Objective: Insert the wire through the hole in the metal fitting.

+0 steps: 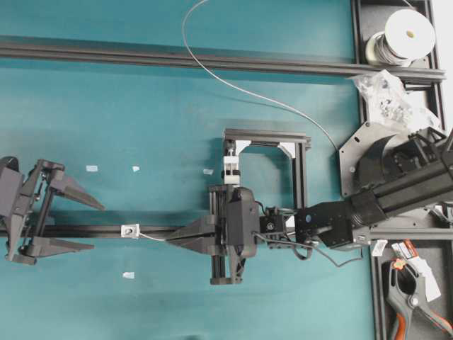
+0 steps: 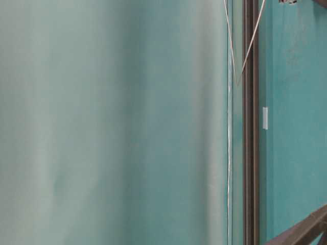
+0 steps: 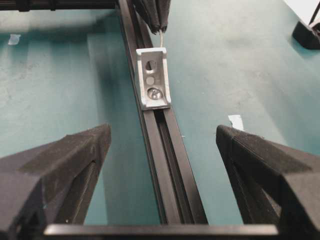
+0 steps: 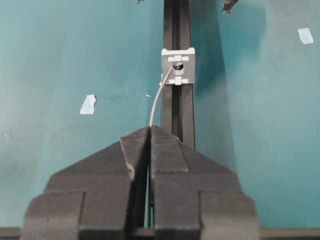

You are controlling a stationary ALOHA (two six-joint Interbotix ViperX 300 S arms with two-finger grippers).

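Curving from the clamped right claw [image 4: 150, 131], thin silver wire [image 4: 159, 97] meets the shiny fitting [image 4: 178, 66]; left claw [image 1: 74, 225] gapes.

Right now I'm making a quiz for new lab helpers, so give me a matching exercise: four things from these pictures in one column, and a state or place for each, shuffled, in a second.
Things:
1. left tool
2. right tool
3. metal fitting
4. wire spool

States or places:
A. sits on the black rail between the two tools
B. shut on the wire
C. far corner of the table, beside a plastic bag
D. wide open, holding nothing

Pairs: 1-D, 2-B, 3-A, 4-C
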